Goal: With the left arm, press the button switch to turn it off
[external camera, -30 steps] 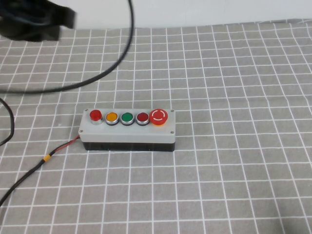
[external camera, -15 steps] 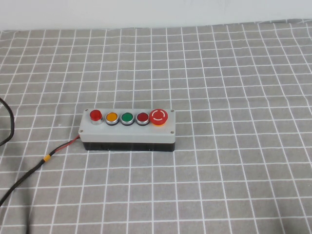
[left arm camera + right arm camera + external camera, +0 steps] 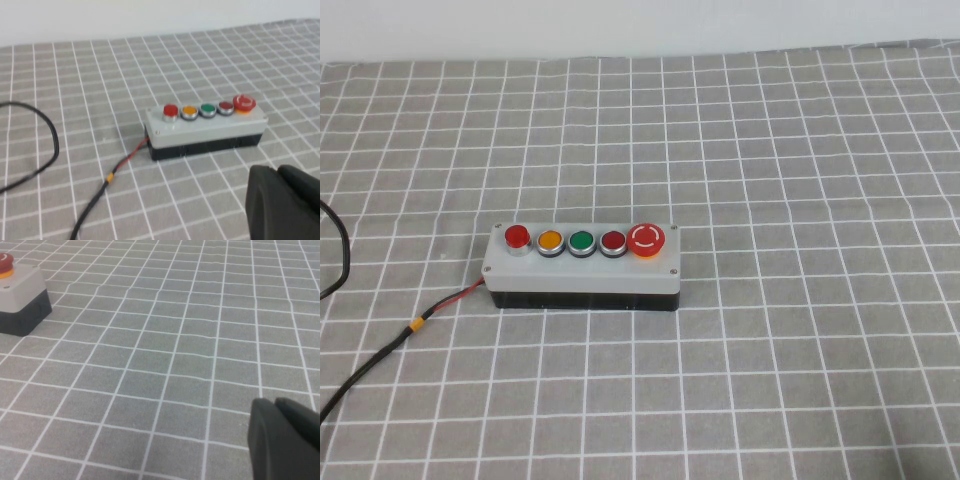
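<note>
The button switch [image 3: 516, 237] is a small round red button with a silver ring at the left end of the five-button row on the grey box [image 3: 582, 267]. It also shows in the left wrist view [image 3: 170, 111]. Only a bit of my right arm shows in the high view, at the bottom right corner. In the left wrist view, my left gripper [image 3: 276, 171] is shut and empty, held back from the box on its near side and well clear of it. In the right wrist view, my right gripper [image 3: 274, 402] is shut and empty over bare cloth, far to the right of the box [image 3: 20, 295].
The row also holds a yellow [image 3: 549, 240], a green [image 3: 581, 240], a darker red button [image 3: 612, 240] and a large red mushroom button [image 3: 646, 239]. A red-and-black cable [image 3: 390, 350] runs from the box's left end to the front left. A grey checked cloth covers the table.
The left arm and its looping cable, at the high view's top left a second ago, have moved out of that view. The box and its buttons have not moved.
</note>
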`<move>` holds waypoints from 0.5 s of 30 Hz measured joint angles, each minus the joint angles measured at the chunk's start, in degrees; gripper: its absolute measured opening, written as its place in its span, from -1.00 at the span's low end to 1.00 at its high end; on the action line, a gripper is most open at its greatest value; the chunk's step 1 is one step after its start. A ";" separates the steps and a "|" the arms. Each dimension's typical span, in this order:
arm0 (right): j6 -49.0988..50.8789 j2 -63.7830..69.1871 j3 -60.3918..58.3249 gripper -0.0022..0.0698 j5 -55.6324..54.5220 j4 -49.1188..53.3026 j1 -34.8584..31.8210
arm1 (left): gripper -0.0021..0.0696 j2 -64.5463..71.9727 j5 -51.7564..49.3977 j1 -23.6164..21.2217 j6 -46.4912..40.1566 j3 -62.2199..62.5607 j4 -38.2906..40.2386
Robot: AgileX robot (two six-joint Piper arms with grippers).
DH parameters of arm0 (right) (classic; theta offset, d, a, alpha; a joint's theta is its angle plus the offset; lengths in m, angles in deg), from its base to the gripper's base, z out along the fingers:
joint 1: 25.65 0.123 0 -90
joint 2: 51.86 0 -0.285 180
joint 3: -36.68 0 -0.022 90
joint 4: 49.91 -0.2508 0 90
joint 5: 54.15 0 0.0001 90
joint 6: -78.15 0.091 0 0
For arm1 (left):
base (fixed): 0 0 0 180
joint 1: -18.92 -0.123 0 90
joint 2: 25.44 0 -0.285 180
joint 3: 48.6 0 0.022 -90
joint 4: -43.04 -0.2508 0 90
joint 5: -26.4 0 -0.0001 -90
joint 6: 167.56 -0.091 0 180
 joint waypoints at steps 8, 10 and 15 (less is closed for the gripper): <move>0.00 0.00 0.00 -0.98 0.00 0.00 0.00 | -0.95 -0.17 -1.68 0.00 0.00 -1.76 0.00; 0.00 0.00 0.00 -0.98 0.00 0.00 0.00 | -0.95 -0.17 -0.93 0.00 0.00 -1.98 -0.37; 0.00 0.00 0.00 -0.98 0.00 0.00 0.00 | -0.95 -0.17 3.17 0.00 -0.43 -3.11 -2.95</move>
